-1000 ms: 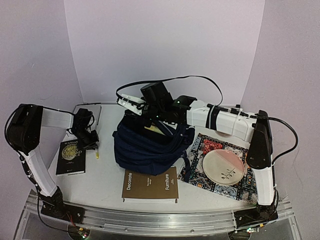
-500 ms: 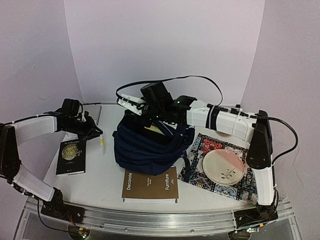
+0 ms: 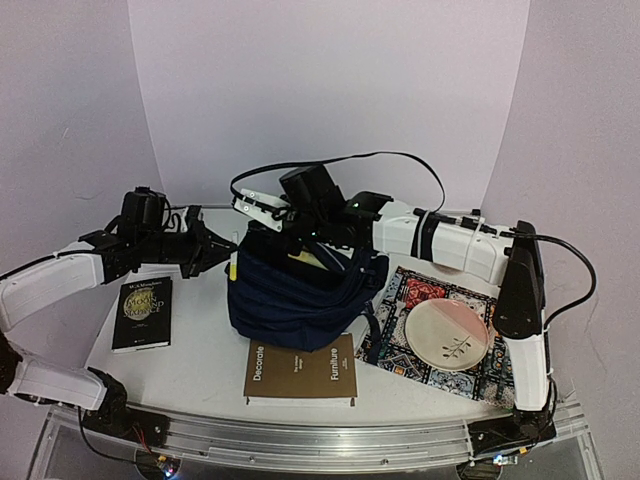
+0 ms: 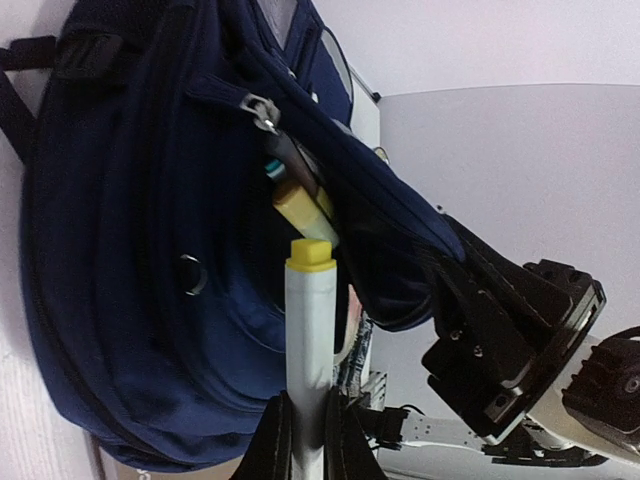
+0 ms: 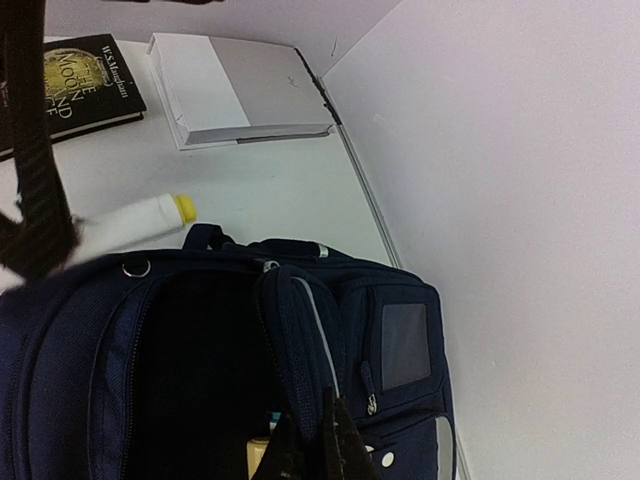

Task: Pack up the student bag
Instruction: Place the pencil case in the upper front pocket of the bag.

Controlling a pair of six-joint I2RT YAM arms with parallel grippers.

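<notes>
Both grippers are clamped: the left gripper (image 4: 305,435) on a yellow-capped marker (image 4: 308,340), the right gripper (image 5: 318,445) on a pocket flap of the student bag (image 3: 290,300), mid-table (image 3: 210,360). The marker should be lined up with the opened pocket and slid in beside the pens (image 4: 300,205).

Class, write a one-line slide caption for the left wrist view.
Left gripper shut on a yellow-capped white marker, aimed at the open pocket of the student bag, where other pens sit.
</notes>
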